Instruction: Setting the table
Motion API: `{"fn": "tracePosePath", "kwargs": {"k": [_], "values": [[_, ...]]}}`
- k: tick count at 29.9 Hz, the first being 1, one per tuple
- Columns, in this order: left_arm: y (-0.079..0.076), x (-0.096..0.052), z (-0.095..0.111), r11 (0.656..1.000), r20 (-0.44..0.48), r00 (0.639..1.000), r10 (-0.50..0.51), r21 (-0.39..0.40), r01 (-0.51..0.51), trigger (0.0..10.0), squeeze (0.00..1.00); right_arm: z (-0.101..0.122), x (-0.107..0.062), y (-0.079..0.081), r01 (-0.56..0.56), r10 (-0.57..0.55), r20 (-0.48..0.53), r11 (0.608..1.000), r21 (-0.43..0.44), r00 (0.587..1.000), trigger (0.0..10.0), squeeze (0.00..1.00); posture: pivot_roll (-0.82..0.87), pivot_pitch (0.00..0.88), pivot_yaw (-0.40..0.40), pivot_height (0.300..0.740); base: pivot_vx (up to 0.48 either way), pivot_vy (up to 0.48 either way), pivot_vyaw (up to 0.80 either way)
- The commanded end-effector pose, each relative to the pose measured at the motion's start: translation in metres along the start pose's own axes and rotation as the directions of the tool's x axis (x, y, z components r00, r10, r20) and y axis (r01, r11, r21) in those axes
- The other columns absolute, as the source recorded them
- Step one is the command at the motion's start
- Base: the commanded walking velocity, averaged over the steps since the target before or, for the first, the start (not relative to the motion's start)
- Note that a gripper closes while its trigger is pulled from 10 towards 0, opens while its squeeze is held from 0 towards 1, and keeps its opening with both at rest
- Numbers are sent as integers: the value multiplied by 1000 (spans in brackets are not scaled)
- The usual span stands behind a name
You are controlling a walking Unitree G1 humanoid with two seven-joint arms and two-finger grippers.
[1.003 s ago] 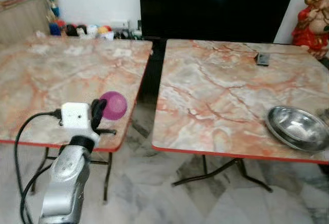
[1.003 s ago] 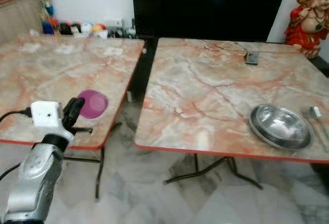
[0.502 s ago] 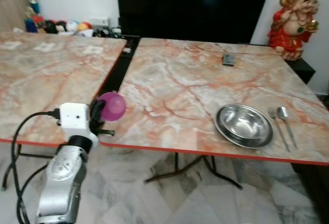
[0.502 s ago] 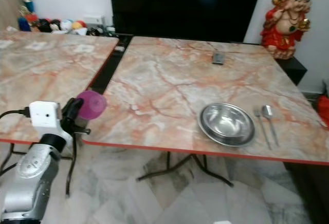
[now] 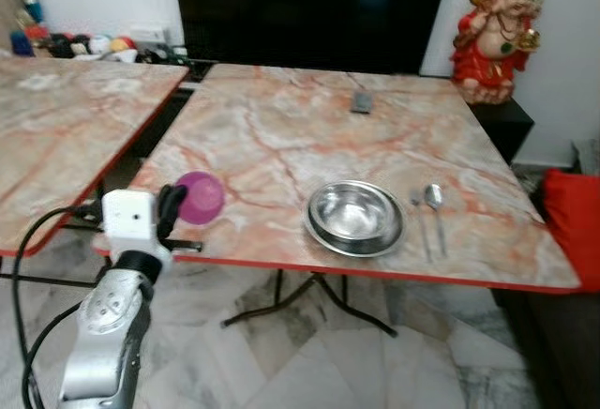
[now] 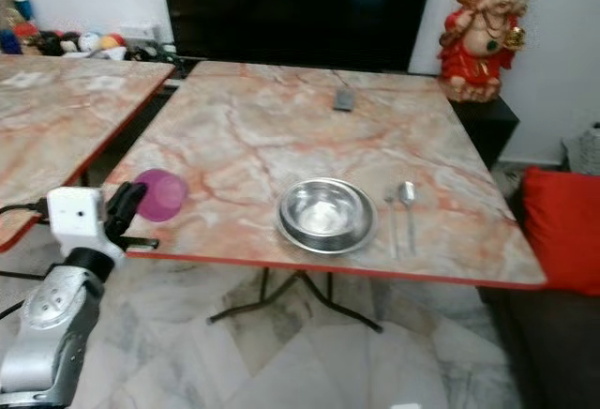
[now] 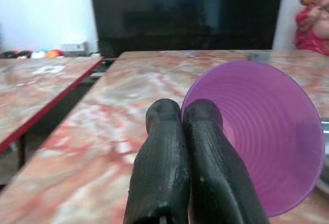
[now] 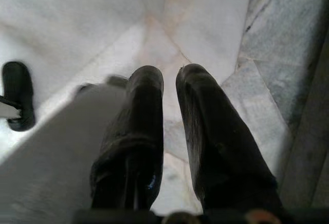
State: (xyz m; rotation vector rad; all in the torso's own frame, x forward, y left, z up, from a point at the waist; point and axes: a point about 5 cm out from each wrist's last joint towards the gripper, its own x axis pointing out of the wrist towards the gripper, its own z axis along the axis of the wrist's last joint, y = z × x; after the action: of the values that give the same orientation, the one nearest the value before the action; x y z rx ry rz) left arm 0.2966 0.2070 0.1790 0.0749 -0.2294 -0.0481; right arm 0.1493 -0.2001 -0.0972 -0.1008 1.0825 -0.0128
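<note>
My left hand pinches rim of purple plastic cup, raised at near-left corner of marble-patterned worktop. Left wrist view: fingers pressed together on cup wall. Round steel bowl at cup's 3 o'clock; fork and spoon beyond. Right hand over floor, slightly parted, empty.

Glossy steel bowl, marble-look table, translucent plastic cup.

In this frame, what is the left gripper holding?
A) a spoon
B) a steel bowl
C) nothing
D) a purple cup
D: the left gripper has its fingers pinched on the rim of the purple cup, while the steel bowl and spoon lie on the table.
</note>
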Motion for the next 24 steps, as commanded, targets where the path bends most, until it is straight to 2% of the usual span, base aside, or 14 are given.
{"fn": "tracePosePath", "kwargs": {"k": [1,7,24], "values": [[-6,4,5,1000,21,999,-29,0,29,10000,0,-4,-1,-5,14,-14,-10,1000,4,1000,10000,0,54,0,-2,740,0,-439,0],[-8,3,2,999,-1,999,-40,-4,40,10000,0,-3,-1,-5,11,-11,-9,1000,0,1000,10000,0,60,0,-4,740,0,0,0],[-5,5,4,999,12,999,-39,-33,39,10000,0,-3,-1,-4,3,-3,-5,1000,-2,1000,10000,0,55,0,-3,740,19,0,0]]}}
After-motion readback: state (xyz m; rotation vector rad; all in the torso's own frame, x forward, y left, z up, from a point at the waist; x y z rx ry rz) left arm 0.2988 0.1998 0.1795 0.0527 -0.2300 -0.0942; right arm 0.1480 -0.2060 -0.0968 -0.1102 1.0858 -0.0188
